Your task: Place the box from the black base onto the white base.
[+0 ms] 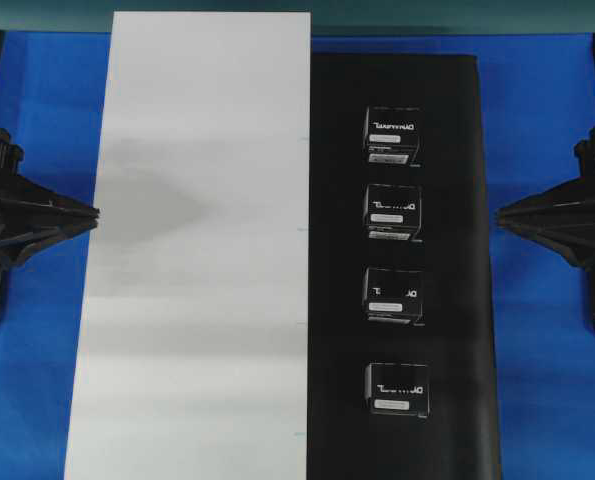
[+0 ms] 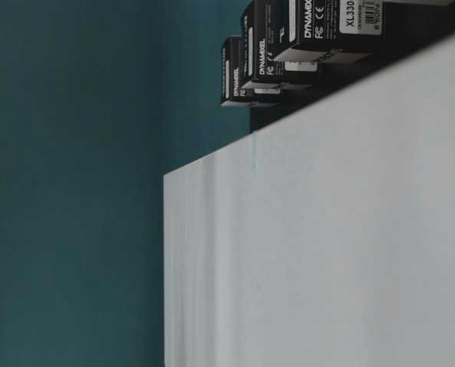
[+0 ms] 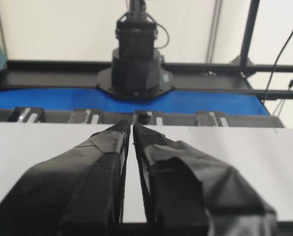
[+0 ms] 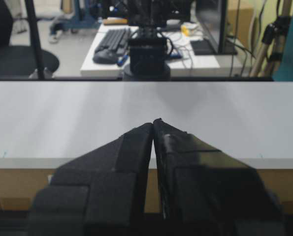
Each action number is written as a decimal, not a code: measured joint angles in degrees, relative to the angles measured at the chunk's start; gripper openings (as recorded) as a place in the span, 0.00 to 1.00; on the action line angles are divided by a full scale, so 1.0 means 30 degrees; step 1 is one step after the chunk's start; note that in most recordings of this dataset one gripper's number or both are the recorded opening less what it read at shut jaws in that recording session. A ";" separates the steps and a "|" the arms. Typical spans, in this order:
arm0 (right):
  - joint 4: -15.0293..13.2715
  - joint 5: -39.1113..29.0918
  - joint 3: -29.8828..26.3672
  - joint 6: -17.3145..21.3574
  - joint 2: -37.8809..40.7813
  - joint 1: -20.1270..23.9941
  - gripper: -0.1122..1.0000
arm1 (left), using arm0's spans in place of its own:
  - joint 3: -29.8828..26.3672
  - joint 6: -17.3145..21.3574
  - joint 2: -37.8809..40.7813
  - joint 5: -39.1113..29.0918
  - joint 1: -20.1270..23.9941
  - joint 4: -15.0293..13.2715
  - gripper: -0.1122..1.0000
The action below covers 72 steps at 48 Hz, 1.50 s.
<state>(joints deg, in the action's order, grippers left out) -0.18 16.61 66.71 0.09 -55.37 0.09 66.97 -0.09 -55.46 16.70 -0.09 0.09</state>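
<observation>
lying in a single column on the long matte black rectangular sheet (image 1: 447,250), four small black cuboid cartons with white logo lettering sit well apart from both arms. from 12 o'clock to 6 o'clock in the overhead view they are the first carton (image 1: 392,136), the second carton (image 1: 392,212), the third carton (image 1: 392,295) and the fourth carton (image 1: 397,390), evenly spaced and none touching its neighbour. the black sheet lies edge to edge with the long plain white rectangular sheet (image 1: 197,250), which lies at its 9 o'clock side; both rest on the blue worktop (image 1: 547,120). the white sheet carries nothing.

the left hand (image 1: 95,212) sits at 9 o'clock, its tip just over the outer edge of the white sheet, clenched with its black padded fingers (image 3: 112,147) pressed nearly together and grasping nothing; the whole white sheet lies between it and the cartons. the right hand (image 1: 501,212) sits at 3 o'clock, near the outer edge of the black sheet, likewise clenched and empty. the second carton lies nearest its tip, roughly level with it toward 9 o'clock, yet still apart.
</observation>
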 measured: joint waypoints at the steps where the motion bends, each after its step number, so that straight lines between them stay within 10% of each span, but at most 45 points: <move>1: 0.0000 0.0000 0.0000 0.0000 0.0000 0.0000 0.23 | -0.0029 -0.0029 0.0000 -0.0029 0.0000 0.0029 0.23; 9: 0.0410 -0.0938 -0.0527 0.0645 0.0205 -0.0117 0.11 | -0.0879 -0.0117 -0.0088 -0.1582 0.0000 0.0234 0.05; 23: 0.0498 -0.8027 -0.2754 0.1406 0.0322 -0.1113 0.12 | -0.2051 -0.0117 -0.0088 -0.4102 0.0000 0.0234 0.04; 44: 0.0381 -1.9688 -0.6914 0.1084 0.0996 -0.7734 0.12 | -0.2988 -0.0176 -0.0703 -0.6357 0.0146 0.0234 0.04; 72: -0.0322 -2.2148 -0.8467 -0.3750 0.6709 -0.9697 0.22 | -0.3457 -0.0117 -0.1377 -0.7822 0.0234 0.0264 0.04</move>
<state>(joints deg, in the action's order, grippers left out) -1.14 -49.83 41.31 -11.16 -35.24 -29.00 56.60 -0.44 -59.59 -6.77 0.62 0.88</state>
